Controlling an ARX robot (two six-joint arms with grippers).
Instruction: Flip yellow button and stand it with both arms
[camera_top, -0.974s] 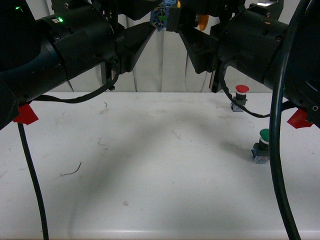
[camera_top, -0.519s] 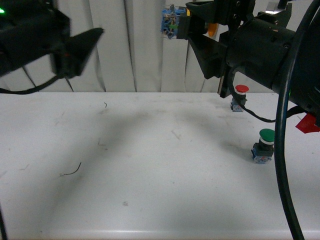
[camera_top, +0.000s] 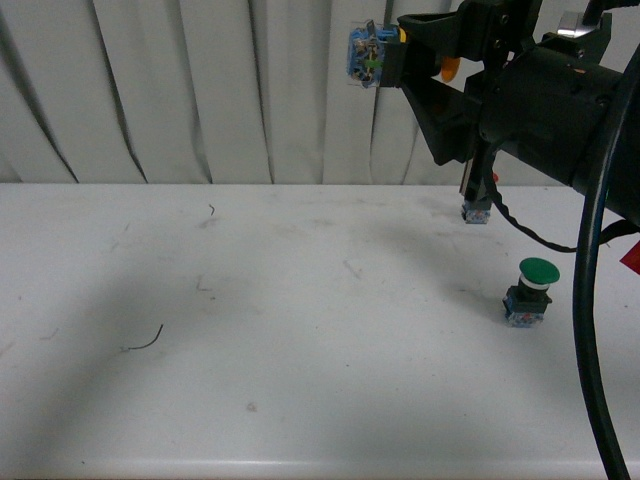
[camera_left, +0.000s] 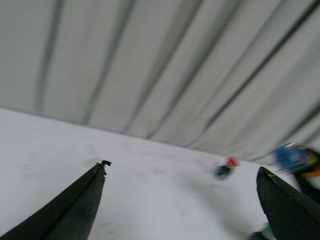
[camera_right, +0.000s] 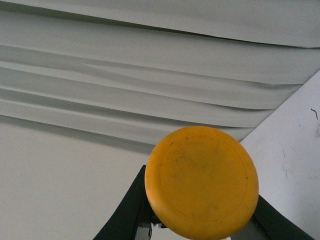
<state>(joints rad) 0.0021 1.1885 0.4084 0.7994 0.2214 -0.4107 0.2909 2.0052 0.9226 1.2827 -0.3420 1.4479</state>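
- The right gripper (camera_top: 397, 52) is clamped on the yellow button (camera_top: 366, 55). It holds the button sideways, high above the table (camera_top: 250, 330), with the cap toward its wrist.
- The left gripper (camera_left: 181, 169) gapes wide and empty, well apart from the button.
- Progress looks partial: the button is lifted, but turning it and standing it on the table are not yet done.
- The green button (camera_top: 530, 290) stands on the table, well below.

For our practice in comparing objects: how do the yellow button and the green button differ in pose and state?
The yellow button is held off the table in the right tool; the green button stands free on the table. The yellow one lies sideways, the green one upright, cap up. Both have bluish block bases.
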